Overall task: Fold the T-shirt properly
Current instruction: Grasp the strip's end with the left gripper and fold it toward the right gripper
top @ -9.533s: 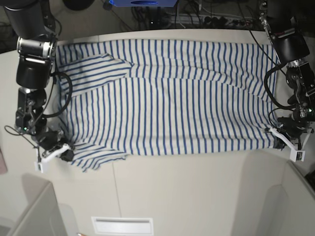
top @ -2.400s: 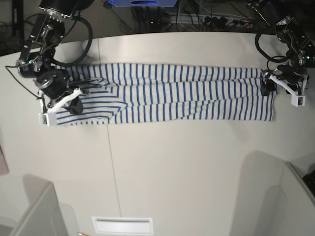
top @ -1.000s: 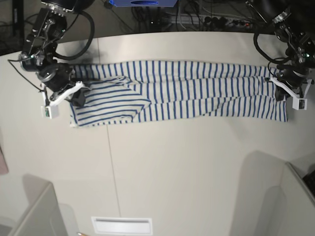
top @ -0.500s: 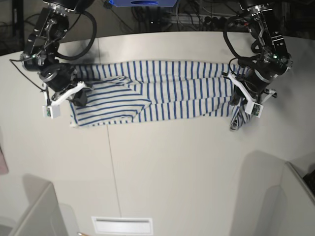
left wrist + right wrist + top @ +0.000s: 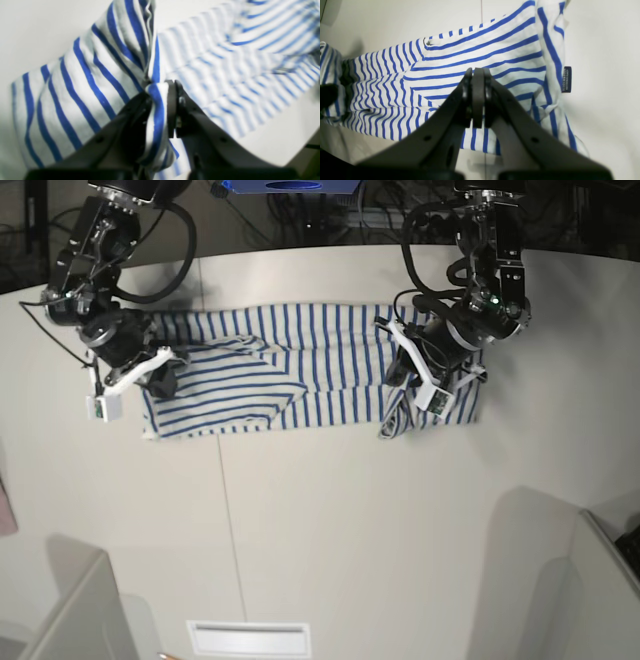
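The T-shirt (image 5: 300, 375) lay as a long folded band near the far edge of the table (image 5: 330, 530). My left gripper (image 5: 160, 87) was clenched on a bunch of its striped cloth and held that end lifted over the band. My right gripper (image 5: 477, 72) was closed with nothing between the fingers, above the other end.

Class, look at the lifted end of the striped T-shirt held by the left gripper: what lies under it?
Under the raised end held by the left gripper lies more of the T-shirt, a lower striped layer, on the table. Whatever sits beneath that folded cloth is covered and cannot be seen.
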You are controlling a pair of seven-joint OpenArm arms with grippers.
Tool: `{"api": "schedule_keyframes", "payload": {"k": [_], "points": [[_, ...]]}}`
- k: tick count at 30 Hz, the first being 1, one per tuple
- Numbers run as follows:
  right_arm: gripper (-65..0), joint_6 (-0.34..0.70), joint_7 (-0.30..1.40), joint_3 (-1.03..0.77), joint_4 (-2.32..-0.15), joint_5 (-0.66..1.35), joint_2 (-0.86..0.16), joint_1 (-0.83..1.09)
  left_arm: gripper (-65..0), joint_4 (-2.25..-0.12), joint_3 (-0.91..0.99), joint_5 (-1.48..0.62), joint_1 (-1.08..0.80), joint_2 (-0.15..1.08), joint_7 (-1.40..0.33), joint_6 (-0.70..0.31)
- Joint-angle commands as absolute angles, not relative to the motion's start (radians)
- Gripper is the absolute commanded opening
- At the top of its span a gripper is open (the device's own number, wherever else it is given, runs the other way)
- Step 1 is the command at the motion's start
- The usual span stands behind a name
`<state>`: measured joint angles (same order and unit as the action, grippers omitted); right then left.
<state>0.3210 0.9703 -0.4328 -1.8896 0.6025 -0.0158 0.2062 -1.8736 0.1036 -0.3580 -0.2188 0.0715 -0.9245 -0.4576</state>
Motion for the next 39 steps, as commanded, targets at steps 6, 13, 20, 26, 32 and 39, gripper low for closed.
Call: {"api": "schedule_keyframes", "payload": {"k": [6,13,20,26,32,39], "points": [[-65.0,0.325,0.951,-0.437,-1.903,0.622,-0.022,0.194,-65.0,-1.893,0.015,-0.375,-0.202,0.071,-0.901,-0.435],[-65.0,0.325,0.951,-0.437,-1.902,0.622,-0.022,0.193,-65.0,-1.894,0.008,-0.374,-0.200,0.051,-0.906,-0.435],[-65.0,0.325,0.951,-0.456,-1.902,0.622,0.001,0.183,-65.0,-1.888,-0.012,-0.378,-0.179,0.027,-0.909,-0.435],[-65.0,0.325,0.951,-0.456,-1.902,0.622,0.001,0.183,-65.0,-1.883,-0.065,-0.374,-0.179,0.025,-0.909,-0.435],[-65.0,0.325,0.951,-0.456,-1.902,0.622,0.002,0.183,-65.0,-1.883,-0.059,-0.374,-0.179,0.025,-0.908,-0.435],[-65.0,0.325,0.951,-0.456,-1.902,0.622,0.004,0.182,-65.0,-1.828,-0.062,-0.380,-0.179,0.024,-0.903,-0.435]]}}
